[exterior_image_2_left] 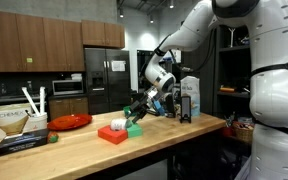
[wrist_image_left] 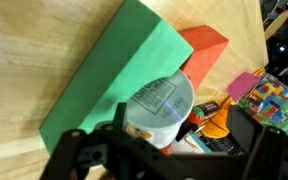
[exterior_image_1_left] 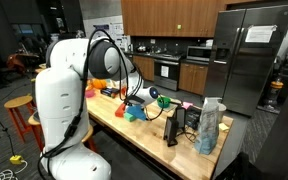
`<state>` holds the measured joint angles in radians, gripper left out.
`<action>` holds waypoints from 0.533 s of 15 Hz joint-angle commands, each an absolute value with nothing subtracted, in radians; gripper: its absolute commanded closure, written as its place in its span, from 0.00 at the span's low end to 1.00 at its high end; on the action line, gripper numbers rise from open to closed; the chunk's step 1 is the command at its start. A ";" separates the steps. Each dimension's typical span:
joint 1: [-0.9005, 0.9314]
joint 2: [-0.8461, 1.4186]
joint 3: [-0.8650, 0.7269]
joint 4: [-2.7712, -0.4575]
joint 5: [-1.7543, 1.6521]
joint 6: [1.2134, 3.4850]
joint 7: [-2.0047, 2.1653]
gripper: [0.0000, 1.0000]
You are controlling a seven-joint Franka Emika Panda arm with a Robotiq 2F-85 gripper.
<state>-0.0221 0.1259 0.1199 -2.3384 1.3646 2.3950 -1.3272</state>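
In an exterior view, the white arm (exterior_image_1_left: 64,100) bends over the wooden bench (exterior_image_1_left: 154,142). Its jaws hang low above a cluster of coloured things near the middle of the top. A green block (exterior_image_1_left: 134,113) lies just below them. A pale bag (exterior_image_1_left: 210,127) stands upright toward the near end, with a black stand (exterior_image_1_left: 174,127) just beside it. At this size, the state of the jaws cannot be made out.

In an exterior view from along the bench (exterior_image_2_left: 189,135), the jaws tilt downward right over the green block (exterior_image_2_left: 134,127). The block rests flat on the wood, just beside a red block (exterior_image_2_left: 112,134). A red bowl (exterior_image_2_left: 71,121) sits further along, well apart from both. The bag (exterior_image_2_left: 190,97) stands behind the wrist. Here too the jaws are too small to read.

In the wrist view, the green block (wrist_image_left: 104,80) runs slantwise across the picture, with the red block (wrist_image_left: 206,48) against one end of it. A round white container (wrist_image_left: 162,103) sits at the green block's lower edge, between the two black jaws, one on either side of it. They are wide open and only flank the container. A heap of coloured toys (wrist_image_left: 274,100) lies at the right edge.
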 commanded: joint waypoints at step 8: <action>0.060 0.028 0.109 -2.368 1.333 2.596 -1.425 0.00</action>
<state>0.0235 0.1033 0.1167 -2.3325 1.3557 2.4988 -1.3877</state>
